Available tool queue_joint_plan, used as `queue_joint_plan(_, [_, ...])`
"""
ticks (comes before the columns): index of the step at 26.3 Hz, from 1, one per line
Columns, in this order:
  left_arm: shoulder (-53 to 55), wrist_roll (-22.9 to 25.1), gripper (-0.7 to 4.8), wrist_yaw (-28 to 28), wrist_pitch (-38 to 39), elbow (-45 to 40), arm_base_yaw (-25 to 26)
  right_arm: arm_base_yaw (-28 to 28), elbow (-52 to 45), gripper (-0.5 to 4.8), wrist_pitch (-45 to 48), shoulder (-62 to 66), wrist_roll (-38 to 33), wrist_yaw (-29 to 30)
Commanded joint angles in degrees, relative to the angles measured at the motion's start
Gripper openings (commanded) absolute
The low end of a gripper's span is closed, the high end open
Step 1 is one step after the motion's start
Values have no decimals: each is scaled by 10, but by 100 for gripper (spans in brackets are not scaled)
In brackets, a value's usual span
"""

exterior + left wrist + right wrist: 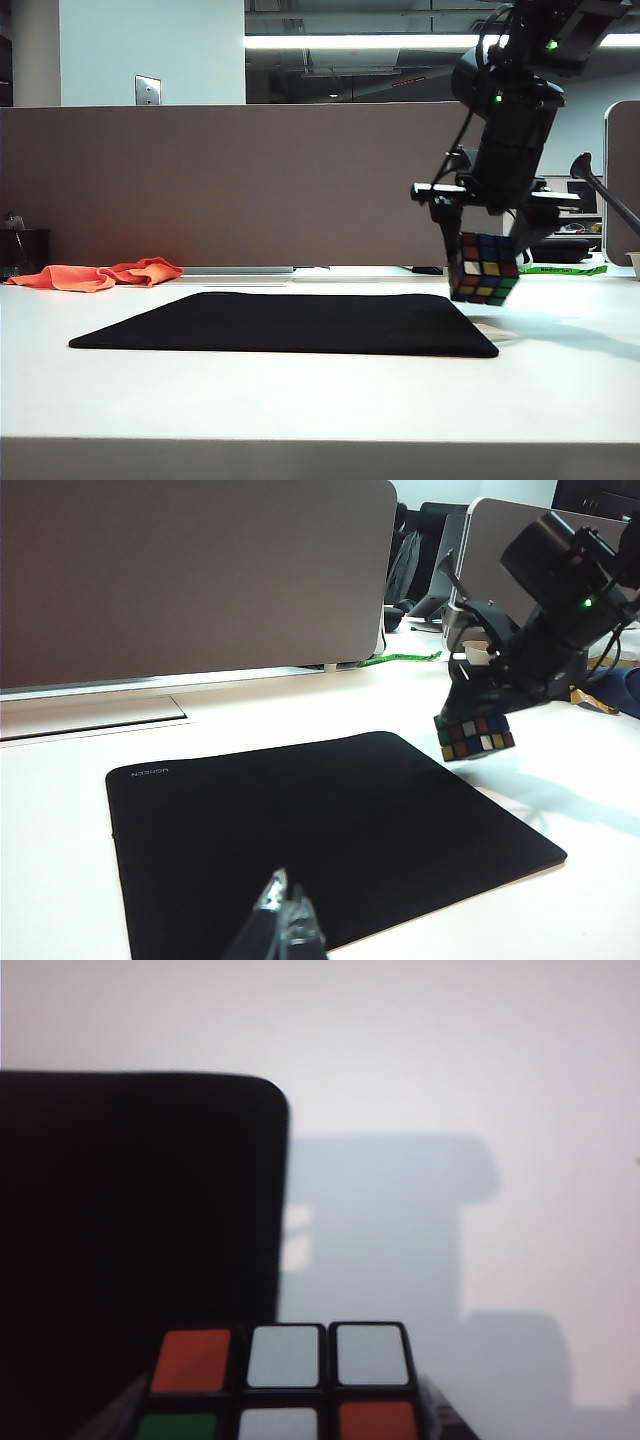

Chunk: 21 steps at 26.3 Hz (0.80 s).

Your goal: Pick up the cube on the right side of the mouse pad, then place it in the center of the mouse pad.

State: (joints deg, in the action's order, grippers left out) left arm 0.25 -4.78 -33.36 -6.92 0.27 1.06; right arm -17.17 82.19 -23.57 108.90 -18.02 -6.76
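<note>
Right gripper [487, 232]: clamps the cube [484, 268], lifted above the mouse pad [290, 322] edge. Left gripper [285, 925]: near pad; closed.

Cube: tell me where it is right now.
The cube hangs in the right gripper, lifted off the table, at the right of the exterior view, just over the mouse pad's right edge.

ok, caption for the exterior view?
Right gripper holds the cube lifted beside the mouse pad's right edge.
</note>
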Motion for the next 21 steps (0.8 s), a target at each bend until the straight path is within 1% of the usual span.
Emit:
queue_joint_plan(1, [0,1,-6,2,-9,2,0,-14,31,313,12,-6,-2,11])
queue_joint_plan(6, [0,1,-6,2,-9,2,0,-50,76,314,23,-6,-2,39])
queue_joint_plan(11, [0,1,-6,4,-9,2,0,-103,76,314,78,-5,-2,44])
queue_joint_plan(15, [0,1,-6,12,-9,2,0,-150,76,314,151,19,1,45])
queue_joint_plan(18, [0,1,-6,12,-9,2,0,-171,76,314,184,53,1,40])
queue_joint_plan(21, [0,0,-6,12,-9,2,0,-174,76,314,198,73,1,39])
